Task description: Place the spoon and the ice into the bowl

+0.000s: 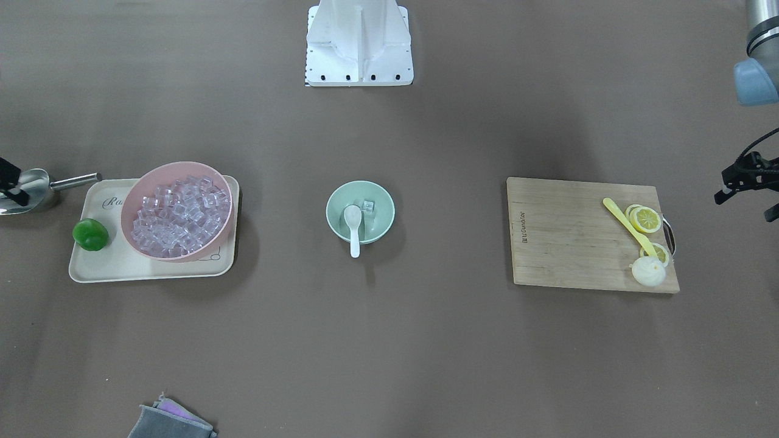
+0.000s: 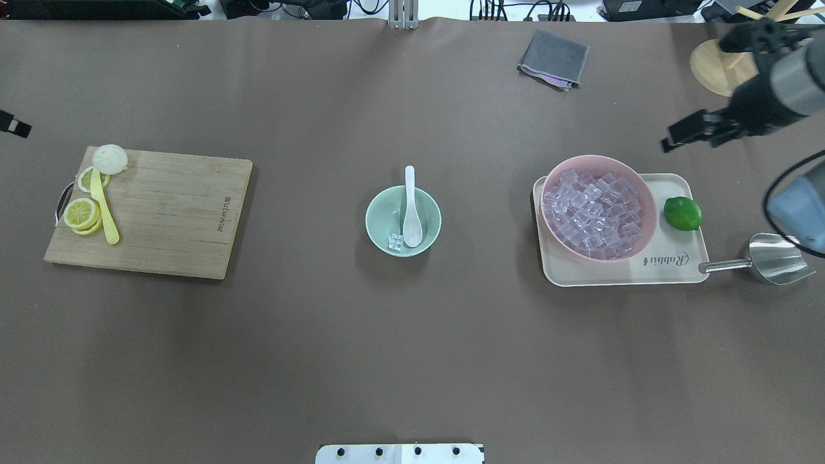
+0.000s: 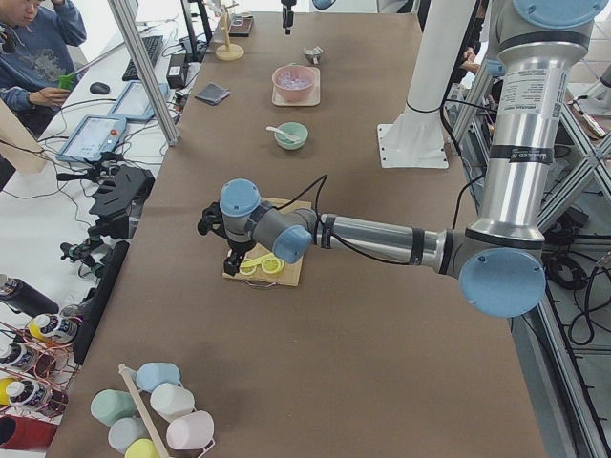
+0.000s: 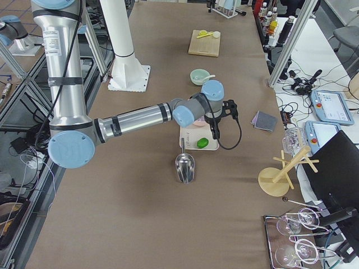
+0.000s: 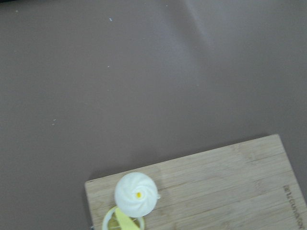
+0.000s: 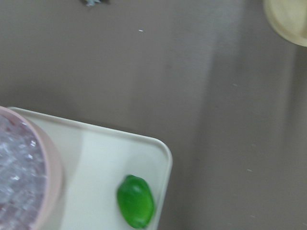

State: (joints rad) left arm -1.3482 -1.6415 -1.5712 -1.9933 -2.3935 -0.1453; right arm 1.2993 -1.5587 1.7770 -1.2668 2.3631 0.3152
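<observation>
The mint-green bowl [image 1: 376, 228] [image 2: 381, 225] stands at the table's middle. The white spoon [image 1: 353, 228] [image 2: 410, 212] lies in it, scoop inside and handle over the rim. One clear ice cube [image 1: 367, 206] [image 2: 396, 242] sits in the bowl beside the scoop. My left gripper [image 1: 745, 205] [image 2: 14, 124] hangs off beyond the cutting board's outer end, fingers apart and empty. My right gripper [image 2: 683, 134] [image 1: 9, 182] hovers beyond the tray's far outer corner, looks open and holds nothing. Both are far from the bowl.
A pink bowl [image 2: 599, 206] full of clear cubes and a lime [image 2: 682, 213] sit on a cream tray [image 2: 670, 267]. A steel scoop [image 2: 773, 258] lies beside it. A cutting board [image 2: 174, 212] holds lemon slices, a yellow knife [image 2: 103, 209] and a bun [image 2: 109, 158]. A grey cloth [image 2: 553, 58] lies far back.
</observation>
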